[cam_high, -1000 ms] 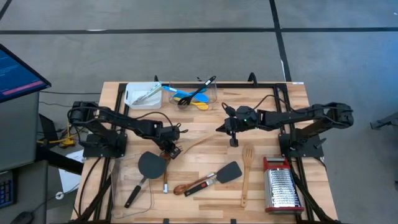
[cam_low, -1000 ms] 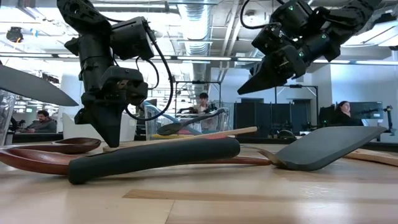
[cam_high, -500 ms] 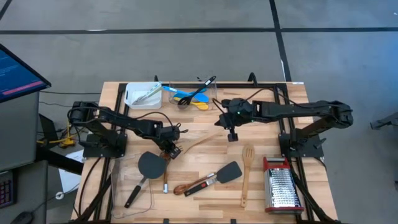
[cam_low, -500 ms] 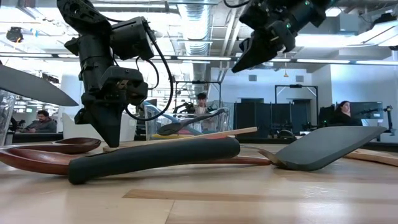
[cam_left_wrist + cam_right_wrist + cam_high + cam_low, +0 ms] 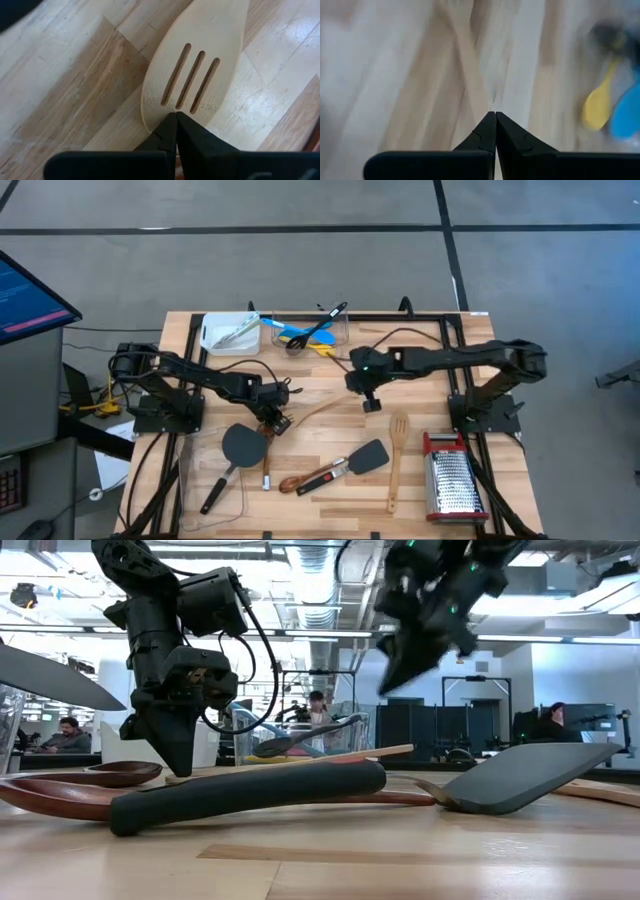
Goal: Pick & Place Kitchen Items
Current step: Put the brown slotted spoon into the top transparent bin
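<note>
The bench point(image 5: 330, 405) is light butcher-block wood with a black frame rail around it, sitting on a grey concrete floor point(image 5: 300, 260) crossed by a few dark tape lines point(image 5: 450, 240). Off the left side there's a monitor point(image 5: 25, 295) glowing blue on a dark stand, plus some cables. From table height the room behind looks like an open office or lab: exposed silver ductwork point(image 5: 320, 585) on the ceiling, long strip lights point(image 5: 560, 638), pale walls, dark screens. A few people sit at desks back there, one on the left point(image 5: 67, 732), one mid point(image 5: 320, 705), one right point(image 5: 553, 720).
</note>
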Robot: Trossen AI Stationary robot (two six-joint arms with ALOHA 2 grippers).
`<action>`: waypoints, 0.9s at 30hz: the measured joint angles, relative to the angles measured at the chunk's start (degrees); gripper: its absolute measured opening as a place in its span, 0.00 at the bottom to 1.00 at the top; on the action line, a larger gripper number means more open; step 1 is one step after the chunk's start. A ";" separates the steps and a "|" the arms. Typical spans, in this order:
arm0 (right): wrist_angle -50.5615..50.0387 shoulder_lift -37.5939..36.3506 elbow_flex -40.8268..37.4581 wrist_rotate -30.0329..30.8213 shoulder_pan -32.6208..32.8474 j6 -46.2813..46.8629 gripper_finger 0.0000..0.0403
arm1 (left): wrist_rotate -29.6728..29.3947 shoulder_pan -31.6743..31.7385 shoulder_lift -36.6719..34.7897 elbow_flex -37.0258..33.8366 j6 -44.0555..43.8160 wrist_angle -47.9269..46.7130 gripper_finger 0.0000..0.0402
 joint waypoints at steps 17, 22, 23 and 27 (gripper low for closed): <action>-6.25 16.68 13.85 2.44 0.21 0.26 0.00 | 0.11 -0.37 0.00 -0.02 -0.01 1.05 0.00; -8.58 18.30 15.40 2.48 1.45 0.22 0.08 | 0.09 -0.37 0.00 -0.02 0.00 1.04 0.00; -9.01 18.27 15.40 2.49 1.59 0.10 0.12 | 0.09 -0.37 0.00 -0.01 0.00 1.08 0.00; -8.99 18.23 15.42 2.59 1.95 0.36 0.27 | 0.10 -0.37 0.00 -0.01 0.00 1.08 0.00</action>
